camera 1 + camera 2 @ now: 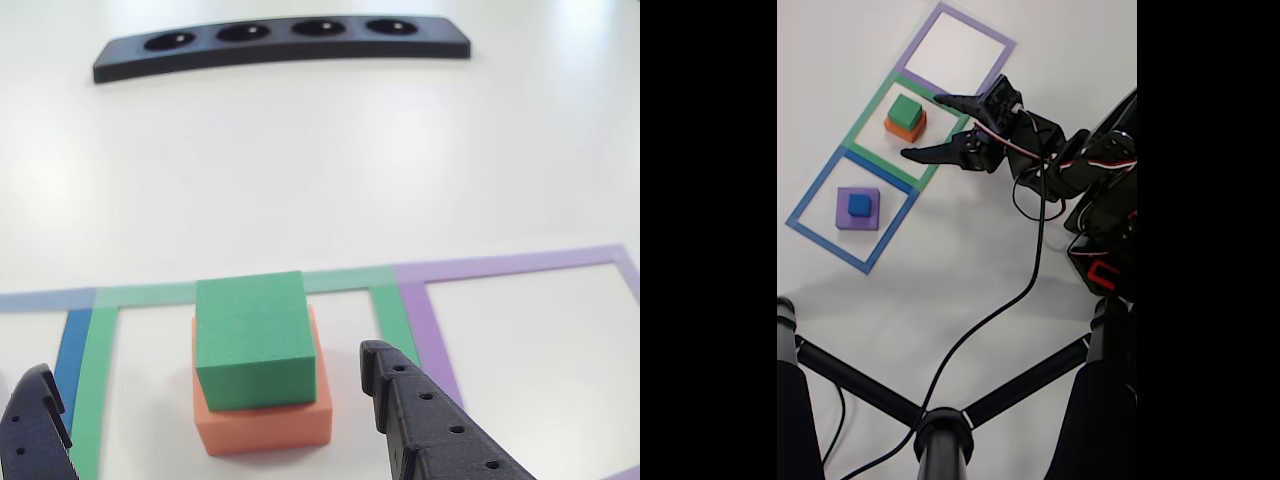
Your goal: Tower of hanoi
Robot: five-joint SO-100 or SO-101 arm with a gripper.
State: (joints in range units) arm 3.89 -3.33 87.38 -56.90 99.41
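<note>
A green block (252, 335) sits on a larger salmon-orange block (265, 425) inside the green tape square (150, 293). My gripper (205, 360) is open, with one dark finger low at the left and the other low at the right of this stack. In the fixed view the open gripper (923, 127) reaches toward the green block (905, 110) on the orange block (898, 131), its tips just to the stack's right. A small blue cube (859, 205) rests on the flat purple block (843, 215) in the blue tape square (805, 200).
A black strip with several round holes (280, 45) lies far across the white table. The purple tape square (958, 45) holds nothing. A black cable (1030, 260) trails from the arm, and black stand legs (940, 430) cross the near side.
</note>
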